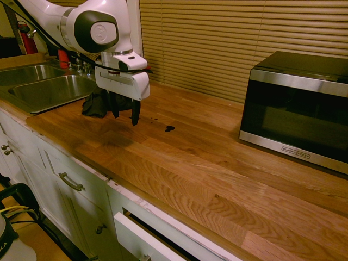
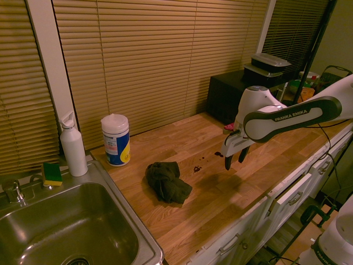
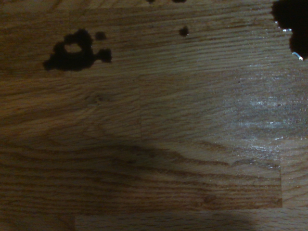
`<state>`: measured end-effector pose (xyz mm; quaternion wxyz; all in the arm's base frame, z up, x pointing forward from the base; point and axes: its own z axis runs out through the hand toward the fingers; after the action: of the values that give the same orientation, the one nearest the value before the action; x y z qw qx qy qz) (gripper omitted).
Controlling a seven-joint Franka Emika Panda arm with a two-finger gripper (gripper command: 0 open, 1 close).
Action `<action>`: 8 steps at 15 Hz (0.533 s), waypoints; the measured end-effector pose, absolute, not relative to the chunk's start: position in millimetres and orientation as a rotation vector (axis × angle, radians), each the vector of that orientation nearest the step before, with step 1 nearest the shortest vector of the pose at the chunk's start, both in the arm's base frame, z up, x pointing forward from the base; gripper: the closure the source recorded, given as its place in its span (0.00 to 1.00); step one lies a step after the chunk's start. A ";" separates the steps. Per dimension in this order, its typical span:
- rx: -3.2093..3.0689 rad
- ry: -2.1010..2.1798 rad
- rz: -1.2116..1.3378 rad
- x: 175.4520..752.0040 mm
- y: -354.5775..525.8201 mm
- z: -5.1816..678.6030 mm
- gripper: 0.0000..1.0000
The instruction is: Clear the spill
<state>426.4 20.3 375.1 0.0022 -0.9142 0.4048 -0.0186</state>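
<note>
Hanging above the wooden countertop, the gripper points straight down with fingers spread apart, holding nothing and touching nothing. It partly hides the black cloth in the first exterior view. Just beside it, between cloth and microwave, lies the spill; the wrist view cuts one dark blotch off at its edge.

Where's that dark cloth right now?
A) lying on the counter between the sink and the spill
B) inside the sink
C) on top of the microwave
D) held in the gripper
A: the cloth lies crumpled on the counter, the spill just beyond it, the open gripper empty.
</note>
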 end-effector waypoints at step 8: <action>-2.842 1.259 -0.099 434.1 54.9 390.7 0.00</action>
<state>434.1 54.9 390.7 0.0158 -0.9137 0.4049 -0.0318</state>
